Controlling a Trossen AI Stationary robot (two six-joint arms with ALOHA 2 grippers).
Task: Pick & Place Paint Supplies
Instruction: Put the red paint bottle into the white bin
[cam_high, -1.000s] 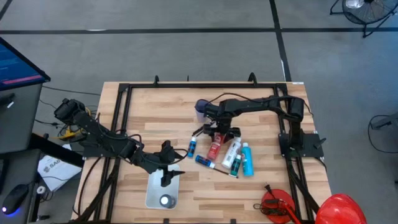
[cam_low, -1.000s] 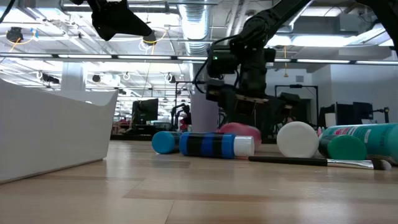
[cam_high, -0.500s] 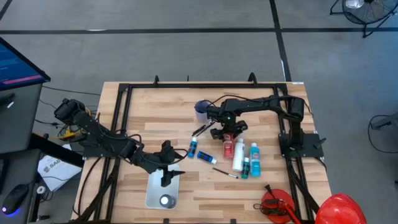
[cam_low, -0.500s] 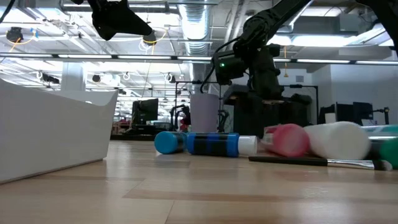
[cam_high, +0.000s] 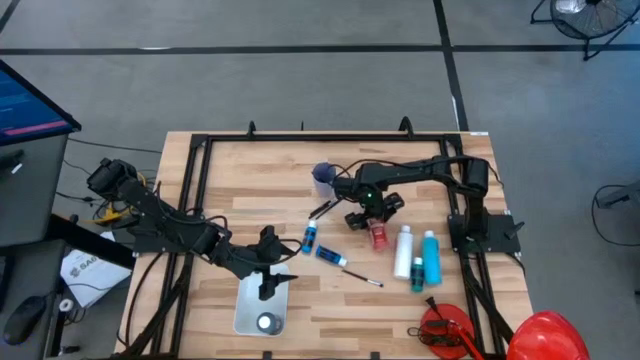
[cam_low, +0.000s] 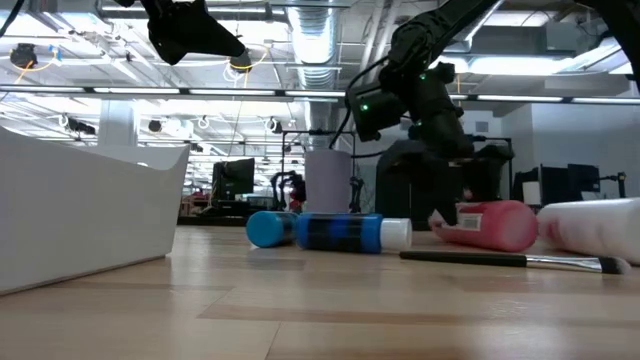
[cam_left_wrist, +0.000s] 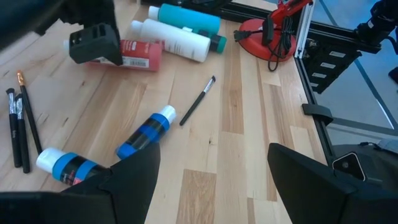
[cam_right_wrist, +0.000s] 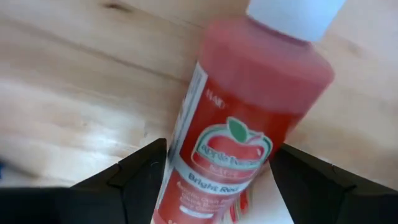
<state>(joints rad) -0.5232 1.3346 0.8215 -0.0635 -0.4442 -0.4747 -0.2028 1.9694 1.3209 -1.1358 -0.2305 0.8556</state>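
Red plastic paint bottle (cam_right_wrist: 249, 130) with a white cap lies flat on the wooden table (cam_high: 250, 190), and my right gripper (cam_high: 372, 215) hangs directly over it, fingers spread to either side without closing on it. Just beside that red bottle lie a white bottle (cam_high: 404, 250) and a teal one (cam_high: 430, 257). My left gripper (cam_high: 266, 268), fingers open and empty, waits well apart from the red bottle, over a white tray (cam_high: 260, 308).
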